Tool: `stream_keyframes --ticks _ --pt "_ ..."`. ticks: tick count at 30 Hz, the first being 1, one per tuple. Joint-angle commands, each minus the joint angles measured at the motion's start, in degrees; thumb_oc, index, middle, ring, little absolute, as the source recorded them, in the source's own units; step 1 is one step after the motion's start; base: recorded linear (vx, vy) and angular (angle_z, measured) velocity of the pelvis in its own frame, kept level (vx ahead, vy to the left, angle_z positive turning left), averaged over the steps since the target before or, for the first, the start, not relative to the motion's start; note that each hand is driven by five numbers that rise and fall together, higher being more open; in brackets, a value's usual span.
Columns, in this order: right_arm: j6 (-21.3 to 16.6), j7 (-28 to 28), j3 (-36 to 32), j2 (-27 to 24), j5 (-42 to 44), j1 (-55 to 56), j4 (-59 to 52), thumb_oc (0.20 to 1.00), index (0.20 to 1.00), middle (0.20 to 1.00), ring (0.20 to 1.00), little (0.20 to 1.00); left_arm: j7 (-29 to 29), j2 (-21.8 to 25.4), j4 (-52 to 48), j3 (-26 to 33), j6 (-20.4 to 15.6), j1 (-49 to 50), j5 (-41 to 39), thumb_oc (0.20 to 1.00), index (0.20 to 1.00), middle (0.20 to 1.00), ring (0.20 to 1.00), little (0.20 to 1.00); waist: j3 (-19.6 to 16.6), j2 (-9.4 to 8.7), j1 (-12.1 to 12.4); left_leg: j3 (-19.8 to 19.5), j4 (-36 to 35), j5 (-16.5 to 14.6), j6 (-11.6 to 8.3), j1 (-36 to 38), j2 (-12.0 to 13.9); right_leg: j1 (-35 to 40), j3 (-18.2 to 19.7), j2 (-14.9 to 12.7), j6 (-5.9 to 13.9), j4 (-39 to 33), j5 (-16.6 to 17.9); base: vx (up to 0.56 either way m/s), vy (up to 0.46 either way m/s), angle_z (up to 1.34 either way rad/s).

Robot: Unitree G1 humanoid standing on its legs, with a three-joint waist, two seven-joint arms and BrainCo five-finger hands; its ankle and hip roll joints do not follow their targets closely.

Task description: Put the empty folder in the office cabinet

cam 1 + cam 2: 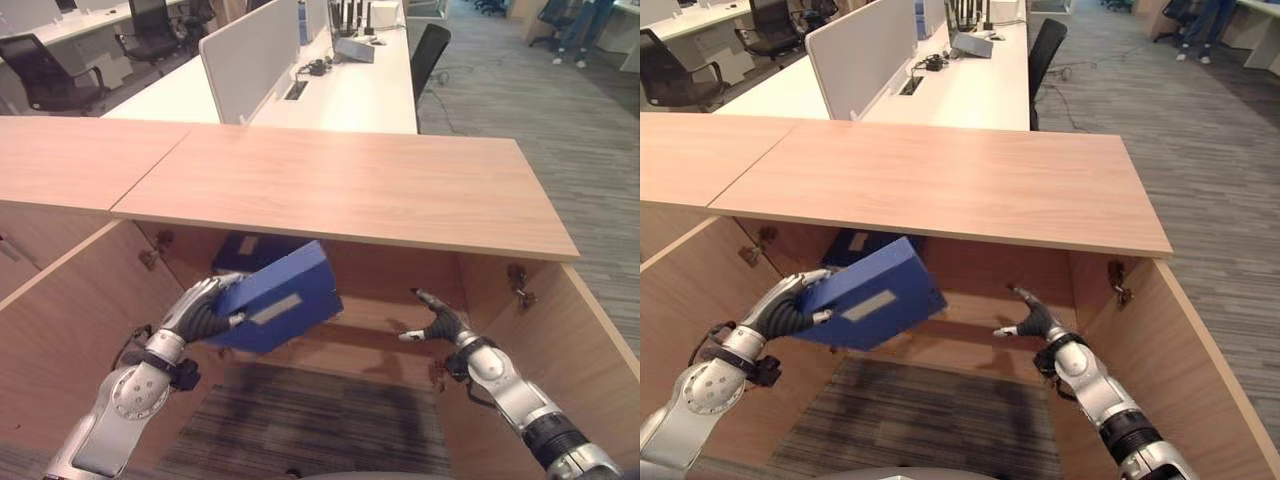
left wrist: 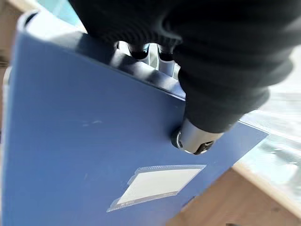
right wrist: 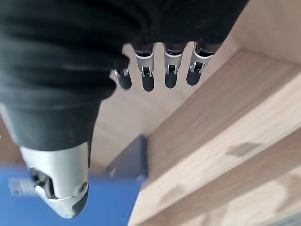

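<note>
Left eye view: the robot's left hand (image 1: 205, 312) grips a blue folder (image 1: 275, 297) at one end, fingers curled round it, holding it tilted in the open front of a wooden cabinet (image 1: 340, 185), below the top panel and not yet on the shelf (image 1: 350, 340) inside. A second blue folder (image 1: 250, 250) sits further back in the cabinet. The right hand (image 1: 437, 322) hovers apart from the folder, fingers spread and relaxed, empty.

Right eye view: same scene; both cabinet doors (image 1: 1185, 350) stand swung wide, w/ an office desk (image 1: 960, 85) behind the unit.

Left wrist view: thumb (image 2: 195, 136) presses on the folder's face near its label pocket (image 2: 157, 186), other fingers wrapped over the edge.

Right wrist view: straight fingers (image 3: 171, 70) point at the shelf edge, touching nothing.

Judgement: step in hand is the handover to the right hand. Best done by levelling the folder, keeping the grip firm so it doesn't swing, bringing it to the right hand, then letting go only once that hand grips it. Right hand should grip the free end.
</note>
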Motion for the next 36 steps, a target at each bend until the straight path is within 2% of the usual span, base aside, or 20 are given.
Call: stream_keyframes --ticks 1,7,18,29,36 --pt "-3.4 1.0 3.2 -0.4 0.4 -7.4 -4.8 1.0 1.0 1.0 1.0 1.0 0.3 4.8 -4.8 -1.7 -4.1 -6.1 -6.6 0.2 0.2 0.2 0.2 0.2 -0.4 -3.11 0.0 0.5 0.2 -4.4 -0.01 0.8 -1.4 0.8 -1.5 -3.5 4.19 0.4 -0.4 0.0 0.0 0.0" --pt "-3.9 2.7 6.2 1.8 3.1 -8.8 -7.2 1.0 1.0 1.0 1.0 1.0 -0.4 5.4 -6.1 -2.7 -4.3 -7.5 -9.7 0.2 0.2 0.2 0.2 0.2 -0.4 -3.03 0.2 0.3 0.2 -4.3 -0.06 0.8 -1.4 1.1 -1.7 -3.5 4.13 0.4 -0.5 0.0 0.0 0.0" --pt "-3.6 1.5 8.5 5.9 4.0 -12.7 -5.0 1.0 1.0 1.0 1.0 1.0 -0.5 4.9 -7.1 -5.0 -4.3 -10.4 -11.4 0.2 0.2 0.2 0.2 0.2 -0.6 -3.0 0.6 0.1 0.2 -4.3 -0.01 0.8 -1.4 1.1 -1.7 -3.5 3.99 0.4 -0.5 0.0 0.0 0.0" --pt "-3.6 1.5 10.1 6.2 3.6 -14.2 -4.6 1.0 1.0 1.0 1.0 1.0 -0.8 6.1 -8.7 -6.5 -5.0 -13.3 -12.5 0.2 0.2 0.2 0.2 0.2 -0.7 -3.2 0.8 0.1 0.2 -4.3 -0.11 0.7 -1.4 1.0 -1.8 -3.5 3.99 0.4 -0.5 0.0 0.0 0.0" --pt "-3.1 1.7 10.2 4.9 4.0 -15.4 -2.0 1.0 1.0 1.0 1.0 1.0 -2.2 9.2 -9.1 -6.8 -5.3 -12.7 -14.7 0.2 0.2 0.2 0.2 0.2 -1.0 -3.24 1.1 0.0 0.2 -4.3 -0.16 0.8 -1.4 1.1 -1.8 -3.5 4.05 0.4 -0.4 0.0 0.0 0.0"
